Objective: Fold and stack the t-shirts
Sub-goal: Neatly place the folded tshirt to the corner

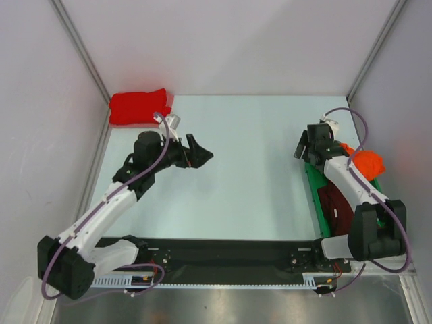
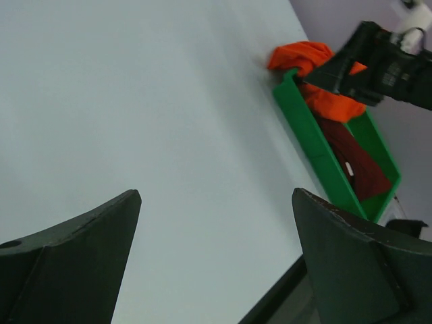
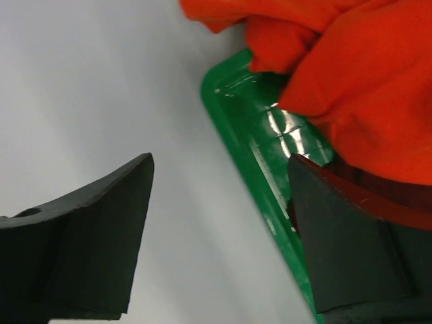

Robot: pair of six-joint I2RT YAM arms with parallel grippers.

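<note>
Across the top view, the pale table (image 1: 250, 175) offers open surface between the two arms, bounded by walls at 9, 12 and 3 o'clock. A green bin (image 1: 312, 192) lies along the 3 o'clock edge. The red t-shirt (image 1: 138, 106), folded compactly, sits in the 11 o'clock corner. The orange t-shirt (image 1: 368, 162) is bunched over the bin's far end, and the dark maroon t-shirt (image 1: 337, 206) lies crumpled inside the bin. The left gripper (image 1: 199, 152), jaws wide and empty, points toward 3 o'clock near the red t-shirt. The right gripper (image 1: 302, 145), jaws wide and empty, straddles the bin's table-side rim just beside the orange t-shirt.
</note>
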